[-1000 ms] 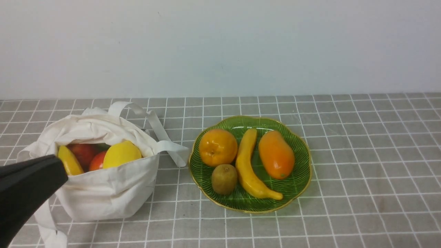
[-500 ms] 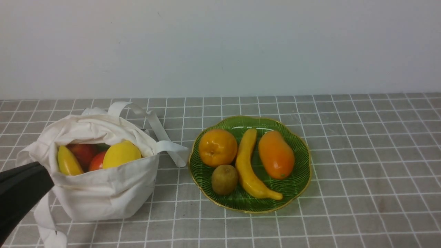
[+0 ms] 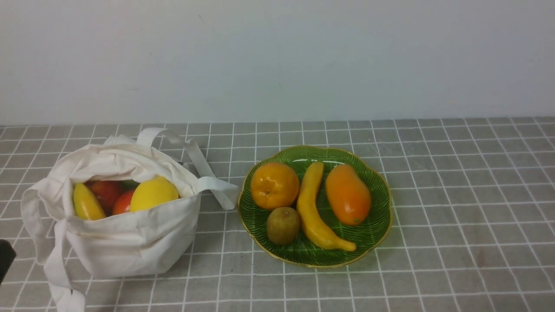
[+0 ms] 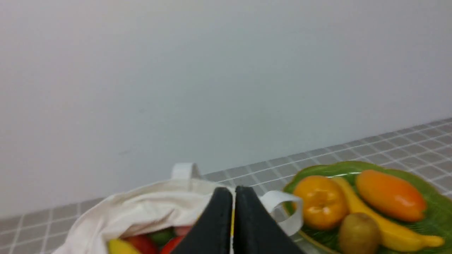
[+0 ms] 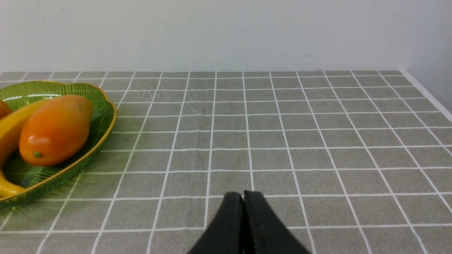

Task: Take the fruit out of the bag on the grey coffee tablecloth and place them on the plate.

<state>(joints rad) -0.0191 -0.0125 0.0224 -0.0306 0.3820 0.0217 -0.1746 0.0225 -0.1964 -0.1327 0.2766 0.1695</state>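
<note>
The off-white bag stands on the grey coffee tablecloth at the left. In its mouth lie a lemon, red fruits and a yellow-green wedge. The green plate at the middle holds a kiwi, a tangerine, a banana and a papaya. My left gripper is shut and empty, near the bag's front left; only a black bit of it shows in the front view. My right gripper is shut and empty above bare cloth, to the right of the plate.
A white wall runs along the back of the table. The bag's long strap handles lie loose toward the plate and hang at the bag's front left. The cloth's right edge shows in the right wrist view.
My left gripper has drawn back from the bag's front left toward the near left corner, nearly out of the front view. Bag, fruit and plate have not moved.
</note>
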